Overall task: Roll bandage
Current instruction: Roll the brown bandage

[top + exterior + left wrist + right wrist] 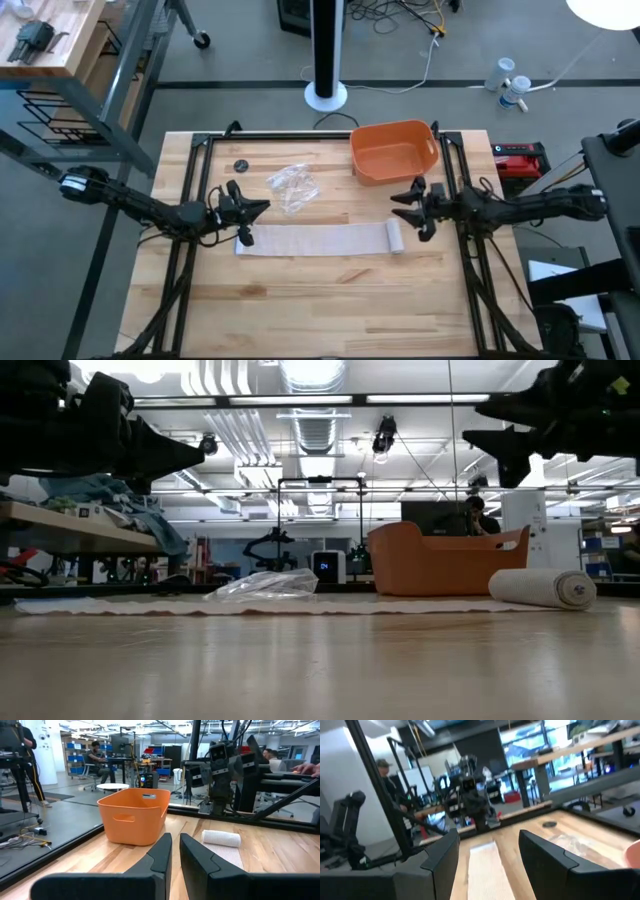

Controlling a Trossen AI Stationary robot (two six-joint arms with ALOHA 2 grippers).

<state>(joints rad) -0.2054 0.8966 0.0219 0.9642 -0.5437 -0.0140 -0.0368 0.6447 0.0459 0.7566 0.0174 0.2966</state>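
Observation:
The bandage (320, 239) lies flat across the middle of the table as a long off-white strip. Its small rolled end (396, 236) rests on the wood at the strip's right end and also shows in the low view (545, 588). My left gripper (262, 207) hovers shut above the strip's left end, pointing level toward the table's right. My right gripper (398, 205) hovers open just beyond the rolled end, pointing level toward the left, with nothing between its fingers. In the right wrist view the strip (487, 867) runs away below that gripper (488, 837).
An orange tub (394, 150) stands at the far edge of the table, right of centre. A crumpled clear plastic wrapper (292, 186) lies just beyond the strip, with a small black disc (240, 166) to its left. Black frame rails (190, 190) run along the table's sides. The near half is bare wood.

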